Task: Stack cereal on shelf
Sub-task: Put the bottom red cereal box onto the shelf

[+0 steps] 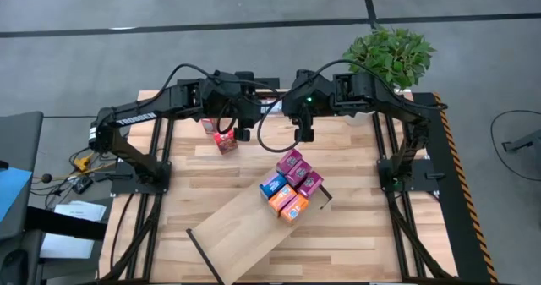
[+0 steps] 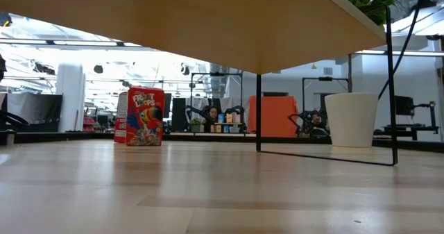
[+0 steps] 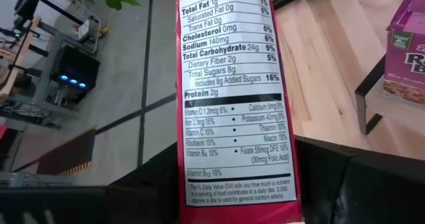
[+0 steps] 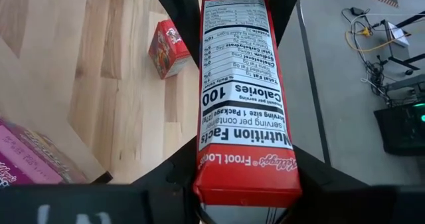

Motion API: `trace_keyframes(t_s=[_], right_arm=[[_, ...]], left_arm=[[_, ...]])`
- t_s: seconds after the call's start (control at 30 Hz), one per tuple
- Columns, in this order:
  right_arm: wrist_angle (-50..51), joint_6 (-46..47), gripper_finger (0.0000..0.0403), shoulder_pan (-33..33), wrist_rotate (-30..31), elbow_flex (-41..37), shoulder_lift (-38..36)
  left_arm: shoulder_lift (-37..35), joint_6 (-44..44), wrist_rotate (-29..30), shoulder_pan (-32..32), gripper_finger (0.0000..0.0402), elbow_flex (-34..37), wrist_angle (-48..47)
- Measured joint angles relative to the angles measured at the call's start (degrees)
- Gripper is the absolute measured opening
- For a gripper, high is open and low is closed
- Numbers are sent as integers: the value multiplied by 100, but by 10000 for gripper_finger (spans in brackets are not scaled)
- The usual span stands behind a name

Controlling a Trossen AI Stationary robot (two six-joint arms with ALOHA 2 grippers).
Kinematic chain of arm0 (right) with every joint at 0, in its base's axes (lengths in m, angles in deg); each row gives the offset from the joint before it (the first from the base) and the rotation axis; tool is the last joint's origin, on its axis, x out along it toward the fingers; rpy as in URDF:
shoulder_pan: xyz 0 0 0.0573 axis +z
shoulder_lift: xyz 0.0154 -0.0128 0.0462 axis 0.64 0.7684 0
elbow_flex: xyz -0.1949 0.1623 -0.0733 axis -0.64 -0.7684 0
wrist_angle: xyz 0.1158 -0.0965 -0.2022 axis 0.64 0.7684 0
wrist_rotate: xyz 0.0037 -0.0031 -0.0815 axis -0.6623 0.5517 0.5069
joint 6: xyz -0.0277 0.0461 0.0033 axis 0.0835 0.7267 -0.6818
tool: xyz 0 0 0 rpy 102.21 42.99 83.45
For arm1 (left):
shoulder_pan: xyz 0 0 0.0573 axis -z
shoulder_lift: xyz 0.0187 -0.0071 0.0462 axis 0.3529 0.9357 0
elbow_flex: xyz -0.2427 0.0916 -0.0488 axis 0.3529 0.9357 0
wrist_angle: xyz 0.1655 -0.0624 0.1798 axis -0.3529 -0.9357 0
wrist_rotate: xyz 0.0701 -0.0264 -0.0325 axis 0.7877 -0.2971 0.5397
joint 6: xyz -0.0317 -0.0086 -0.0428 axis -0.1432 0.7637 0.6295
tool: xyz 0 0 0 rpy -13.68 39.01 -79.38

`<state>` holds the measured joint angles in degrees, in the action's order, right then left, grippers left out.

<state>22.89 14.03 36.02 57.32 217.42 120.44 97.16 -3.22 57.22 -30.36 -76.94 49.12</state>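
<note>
The right gripper [image 4: 242, 184] is up over the far middle of the table [image 1: 363, 243]. Its two fingers are shut tight on a held red box [image 4: 242, 98] of cereal. They press on both sides of the near end. The side of this box with the food facts faces the camera on the wrist.

The left gripper [image 3: 236, 191] is close by, also over the far middle of the table. A red box with the same kind of food facts sits between its two fingers. It looks like the other end of the held red box, but that is not sure. One cannot tell if the left fingers press on it or only stand beside it.

A loose red box [image 1: 225, 141] stands upright on the table, just below the left gripper in the high view. Another small box [image 2: 121, 116] stands right behind it.

The shelf [image 1: 241, 234] is a long, pale board on thin black legs. It lies slanted across the near part of the table. A bunch of boxes [image 1: 292, 185], pink, blue and orange, sits close together at the end of the shelf nearest the right arm.

A green plant [image 1: 390, 55] in a white pot [image 2: 350, 119] stands at the far corner on the right arm's side.
</note>
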Motion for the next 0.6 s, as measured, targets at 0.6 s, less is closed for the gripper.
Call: trace_keyframes(t_s=[0.6], right_arm=[[-77, -138, 162, 9, -20, -153, 4]], left_arm=[[-2, 65, 13, 26, 285, 0, -92]])
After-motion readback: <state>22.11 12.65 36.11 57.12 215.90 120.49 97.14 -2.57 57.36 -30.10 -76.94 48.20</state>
